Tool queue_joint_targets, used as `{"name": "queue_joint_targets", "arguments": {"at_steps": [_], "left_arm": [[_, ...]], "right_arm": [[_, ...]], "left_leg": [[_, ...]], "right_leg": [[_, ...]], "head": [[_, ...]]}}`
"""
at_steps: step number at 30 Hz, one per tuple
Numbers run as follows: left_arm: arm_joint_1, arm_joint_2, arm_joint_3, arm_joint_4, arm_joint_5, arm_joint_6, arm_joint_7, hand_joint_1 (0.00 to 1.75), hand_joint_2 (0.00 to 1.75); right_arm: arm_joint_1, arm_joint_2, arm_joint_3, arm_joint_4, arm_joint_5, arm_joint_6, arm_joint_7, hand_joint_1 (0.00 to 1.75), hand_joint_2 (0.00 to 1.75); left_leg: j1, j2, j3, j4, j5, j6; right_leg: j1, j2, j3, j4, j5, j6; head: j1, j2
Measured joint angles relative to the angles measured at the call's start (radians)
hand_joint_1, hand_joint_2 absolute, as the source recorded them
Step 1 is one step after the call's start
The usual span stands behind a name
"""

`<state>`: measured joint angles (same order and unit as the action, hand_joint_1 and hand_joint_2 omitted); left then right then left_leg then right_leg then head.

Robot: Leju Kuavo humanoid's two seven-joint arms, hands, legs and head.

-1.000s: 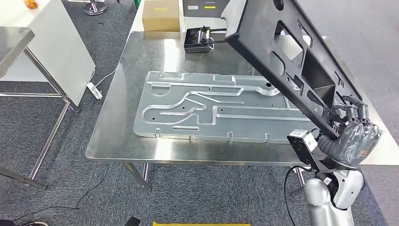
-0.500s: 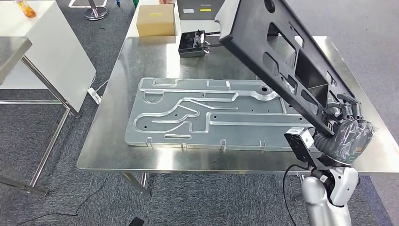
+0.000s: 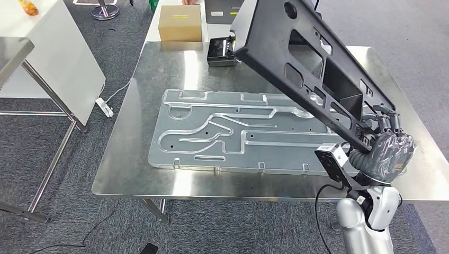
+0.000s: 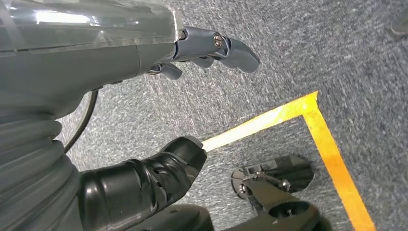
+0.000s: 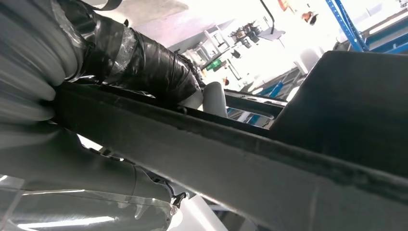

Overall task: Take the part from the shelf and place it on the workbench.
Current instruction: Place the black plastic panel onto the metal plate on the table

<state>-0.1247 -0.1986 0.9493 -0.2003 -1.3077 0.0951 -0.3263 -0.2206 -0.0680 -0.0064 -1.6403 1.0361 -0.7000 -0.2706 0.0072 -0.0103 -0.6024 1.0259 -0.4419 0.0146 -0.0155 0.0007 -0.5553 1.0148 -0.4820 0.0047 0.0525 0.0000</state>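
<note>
Gripping its near-right end, the right hand (image 3: 389, 153) holds the black part (image 3: 312, 69) tilted above the workbench (image 3: 143, 174), likely for clearance; left hand (image 4: 144, 96) w/ fingers apart, nothing held.

Black part (image 3: 312, 69), silver workbench (image 3: 159, 174), brown box (image 3: 180, 23), grey carpet (image 3: 79, 222).
</note>
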Motion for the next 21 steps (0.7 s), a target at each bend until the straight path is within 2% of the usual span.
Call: {"name": "queue_joint_targets", "arguments": {"at_steps": [3, 7, 11, 15, 18, 21], "left_arm": [[0.000, 0.000, -0.005, 0.000, -0.002, 0.000, -0.001, 0.00, 1.75], [0.000, -0.001, -0.005, 0.000, 0.002, -0.003, 0.006, 0.00, 0.00], [-0.004, -0.002, -0.009, 0.000, -0.002, -0.009, 0.021, 0.00, 0.00], [-0.010, -0.004, -0.020, 0.000, -0.008, -0.010, 0.037, 0.00, 0.00], [-0.015, -0.005, -0.030, 0.000, -0.010, -0.011, 0.043, 0.00, 0.00], [-0.020, -0.006, -0.034, 0.000, -0.010, -0.012, 0.047, 0.00, 0.00]], "right_arm": [[-0.001, 0.000, 0.004, 0.004, 0.003, 0.000, 0.003, 1.38, 1.75], [-0.004, 0.000, 0.009, 0.015, 0.079, 0.000, 0.021, 1.41, 1.75], [-0.029, -0.001, 0.015, 0.032, 0.263, 0.000, 0.087, 1.44, 1.75], [-0.086, -0.031, 0.033, 0.082, 0.441, 0.001, 0.210, 1.52, 1.75], [-0.156, -0.076, 0.057, 0.162, 0.488, 0.022, 0.287, 1.52, 1.75], [-0.216, -0.116, 0.078, 0.240, 0.490, 0.041, 0.316, 1.53, 1.75]], "left_leg": [[-0.001, 0.000, 0.000, 0.000, -0.001, 0.004], [-0.002, 0.001, 0.000, 0.000, -0.001, 0.004], [-0.002, 0.001, 0.000, 0.000, 0.000, 0.005], [-0.001, 0.001, 0.000, 0.000, 0.001, 0.005], [0.000, 0.002, 0.000, 0.000, 0.001, 0.005], [0.000, 0.002, 0.001, 0.000, 0.002, 0.005]], "right_leg": [[0.000, 0.000, 0.001, -0.003, 0.002, 0.004], [-0.002, 0.000, 0.000, -0.004, 0.002, 0.016], [-0.001, 0.000, -0.001, -0.003, 0.002, 0.018], [0.001, 0.000, -0.001, -0.001, 0.002, 0.018], [0.001, 0.000, -0.002, 0.000, 0.002, 0.018], [0.001, 0.000, -0.001, 0.000, 0.002, 0.018]], "head": [[0.000, 0.000], [0.000, 0.000], [0.000, 0.000], [0.000, 0.000], [0.000, 0.000], [0.000, 0.000]]}}
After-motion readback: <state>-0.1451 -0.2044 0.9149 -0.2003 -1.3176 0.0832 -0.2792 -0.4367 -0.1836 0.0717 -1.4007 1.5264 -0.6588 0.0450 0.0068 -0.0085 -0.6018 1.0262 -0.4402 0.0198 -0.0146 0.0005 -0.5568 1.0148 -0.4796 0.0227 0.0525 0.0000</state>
